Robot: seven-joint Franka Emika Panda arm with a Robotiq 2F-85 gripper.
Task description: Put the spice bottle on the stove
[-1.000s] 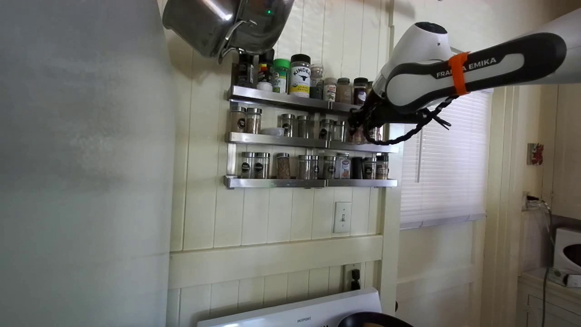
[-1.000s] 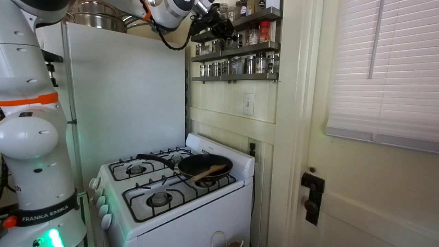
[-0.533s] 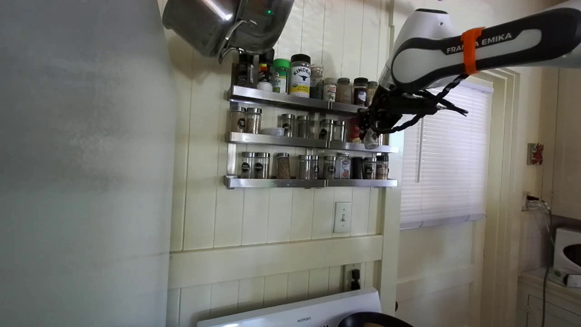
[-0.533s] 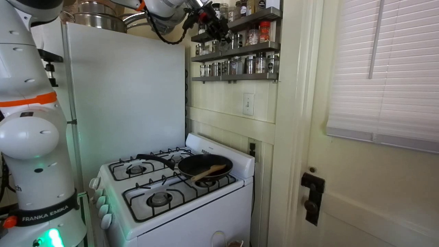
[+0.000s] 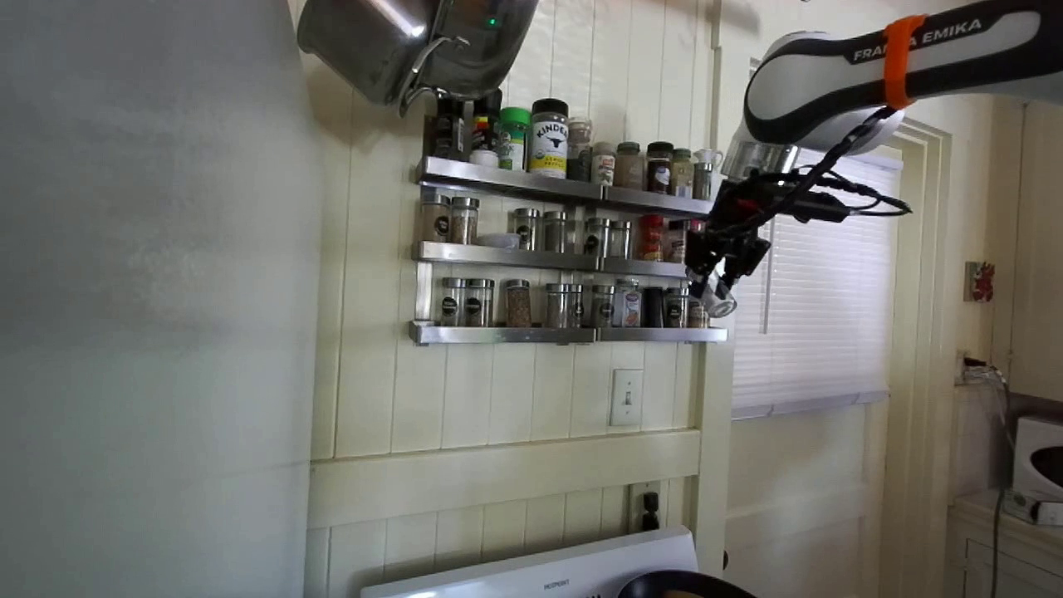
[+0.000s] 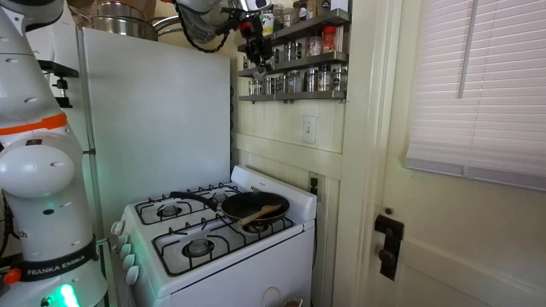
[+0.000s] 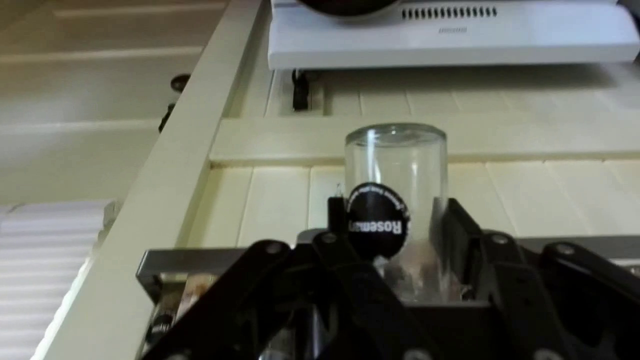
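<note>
The spice bottle is a clear glass jar (image 7: pixel 420 170) with a round black label reading "Rosemar…", upside down in the wrist view. My gripper (image 7: pixel 395 220) is shut on it, one finger on each side, with the jar's base sticking out past the fingertips. In both exterior views the gripper (image 5: pixel 721 267) (image 6: pixel 265 63) holds the jar (image 5: pixel 717 301) (image 6: pixel 259 73) tilted, base downward, in front of the wall racks. Its lid end is hidden by the gripper. The white stove (image 6: pixel 251 264) stands well below; its back panel shows in an exterior view (image 5: pixel 540 573) and the wrist view (image 7: pixel 450 45).
A black frying pan (image 6: pixel 236 207) with a wooden utensil (image 6: pixel 260 214) sits on the stove's back burner nearest the door. Metal racks (image 5: pixel 507 335) full of jars are close behind the gripper. The refrigerator (image 6: pixel 158 115) stands beside the stove. Metal pots (image 5: pixel 374 50) are overhead.
My gripper has backed away from the middle rack and moved lower, turning more downward. The jar in it has come off the rack and is now clear of it. The stove and pan have not moved.
</note>
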